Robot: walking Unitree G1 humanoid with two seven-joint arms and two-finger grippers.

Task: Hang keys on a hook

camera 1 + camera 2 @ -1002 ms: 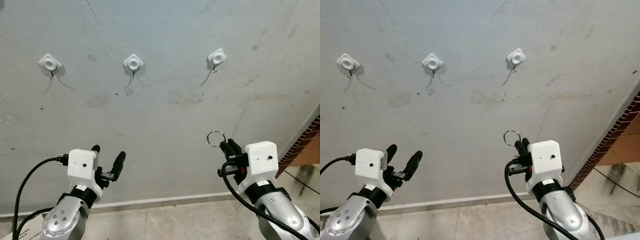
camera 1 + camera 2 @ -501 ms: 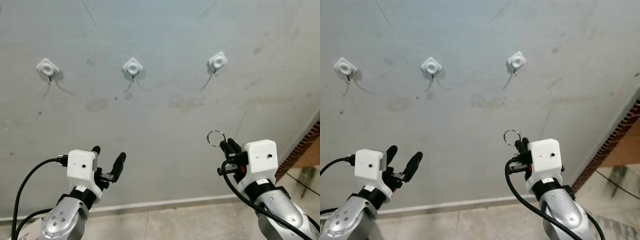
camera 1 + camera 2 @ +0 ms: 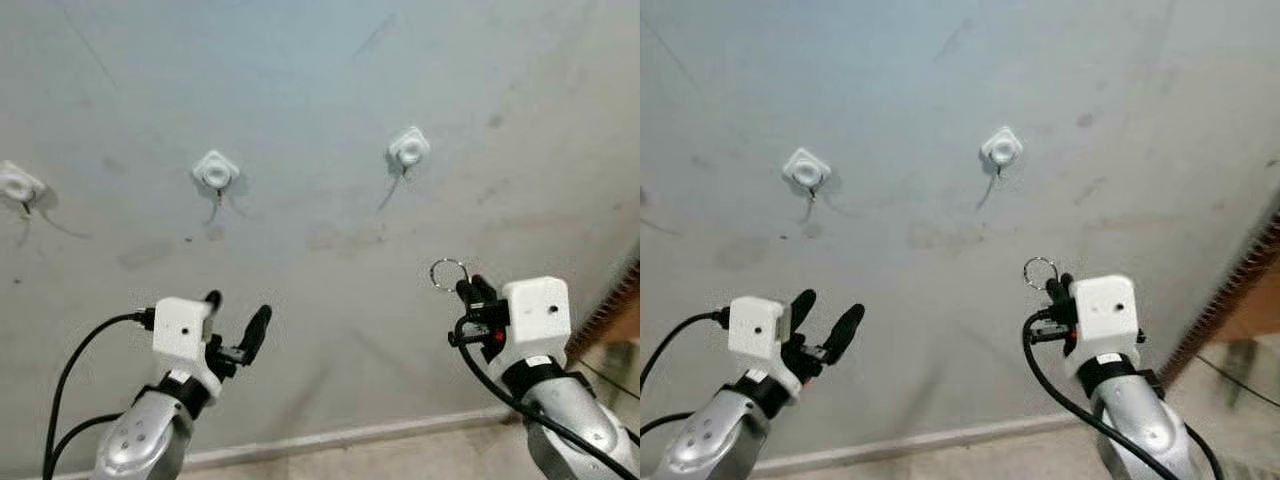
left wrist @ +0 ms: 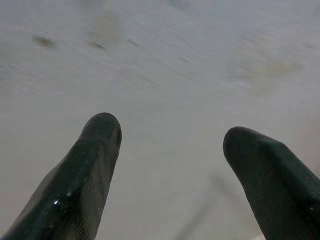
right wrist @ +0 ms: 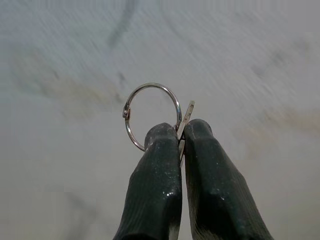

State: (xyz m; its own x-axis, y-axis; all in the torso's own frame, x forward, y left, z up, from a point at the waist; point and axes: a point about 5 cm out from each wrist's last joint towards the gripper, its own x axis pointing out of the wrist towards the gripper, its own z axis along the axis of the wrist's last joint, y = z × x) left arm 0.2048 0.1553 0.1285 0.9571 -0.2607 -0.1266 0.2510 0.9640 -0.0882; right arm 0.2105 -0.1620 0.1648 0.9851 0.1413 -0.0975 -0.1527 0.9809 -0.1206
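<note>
Black fingers of the right gripper [image 5: 181, 137] pinch a flat key [image 5: 185, 120], its steel key ring [image 3: 449, 274] standing up above the fingertips. To the left, the left gripper [image 3: 236, 318] is spread wide, holding nothing. Beyond, white hooks [image 3: 409, 150] dot the grey wall [image 3: 320, 60].

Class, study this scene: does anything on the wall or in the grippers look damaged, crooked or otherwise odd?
The wall is stained and scuffed, and its white hooks sit tilted like diamonds. The right gripper pinches the key normally.
</note>
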